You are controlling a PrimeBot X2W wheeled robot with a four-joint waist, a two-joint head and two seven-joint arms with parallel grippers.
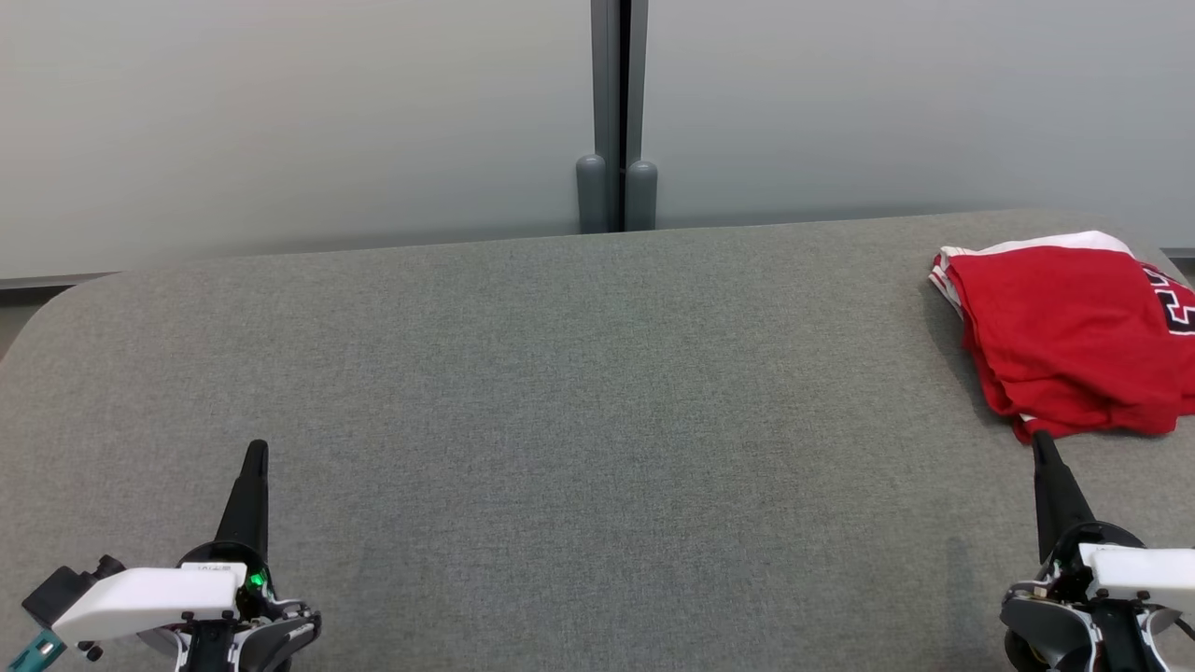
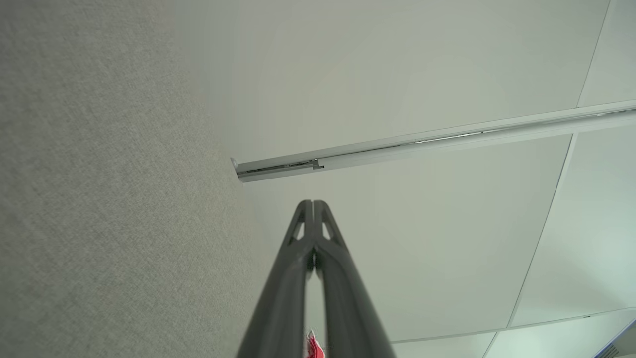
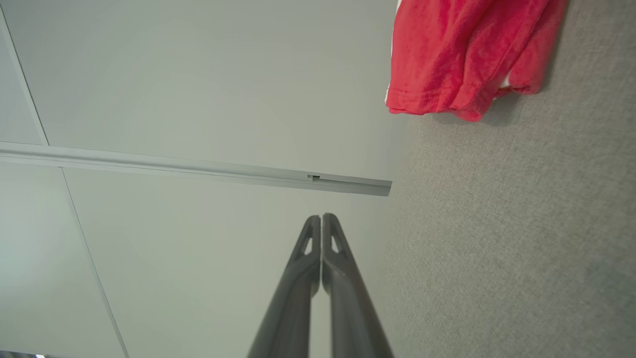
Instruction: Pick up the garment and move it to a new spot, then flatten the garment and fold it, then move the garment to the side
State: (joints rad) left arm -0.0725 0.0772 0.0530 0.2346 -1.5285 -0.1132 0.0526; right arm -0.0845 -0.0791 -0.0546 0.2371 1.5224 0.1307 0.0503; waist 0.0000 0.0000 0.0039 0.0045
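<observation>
Grey bench (image 1: 560,373) carries the red garment (image 1: 1064,345), folded at its far right side. My left pincer (image 1: 254,453) and right pincer (image 1: 1039,443) are pinched closed, empty. I judge little remains.

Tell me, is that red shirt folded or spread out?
Folded, roughly: the red garment lies in stacked layers, its hems doubled over.

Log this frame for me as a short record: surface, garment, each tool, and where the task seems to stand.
table: grey, fabric-covered
garment: red with white trim, lying in loose folded layers at the table's far right
left tool: shut, holding nothing, near left, far from the garment
right tool: shut, holding nothing, tip near the garment's near edge but apart from it
stage: garment lies at the side, roughly folded, ungripped
</observation>
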